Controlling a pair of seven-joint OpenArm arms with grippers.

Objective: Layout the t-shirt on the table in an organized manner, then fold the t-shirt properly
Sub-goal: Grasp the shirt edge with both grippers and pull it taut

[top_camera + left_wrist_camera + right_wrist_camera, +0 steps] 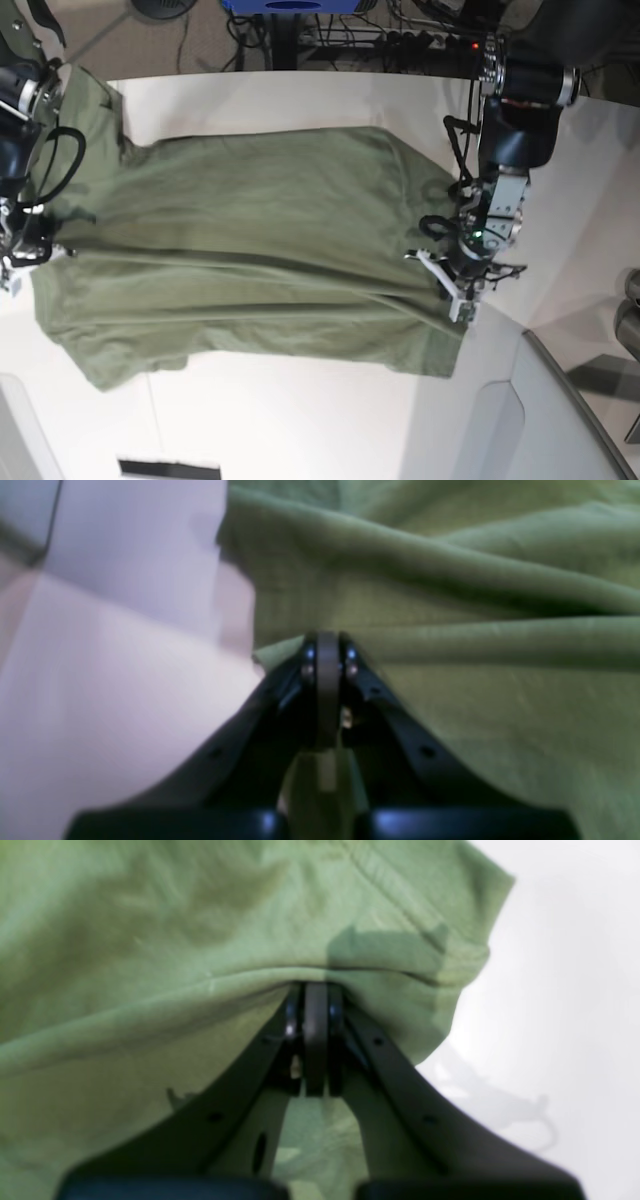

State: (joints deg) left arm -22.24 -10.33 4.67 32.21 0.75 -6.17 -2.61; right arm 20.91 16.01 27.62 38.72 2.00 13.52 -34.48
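White table (300,420) bears one t-shirt (250,260), an edge pinched in right pincer (315,990).

T-shirt (250,250) covers most of the table (300,420) centre, spread between both arms. Left gripper (327,640) is shut on nothing on one side, right gripper (316,990) pinches its edge on the other, so both flanks are blocked by arms. Bare white strip along the near edge gives passage. Grey panel (560,420) crowds the near corner. Cables (400,40) clutter behind the far edge.
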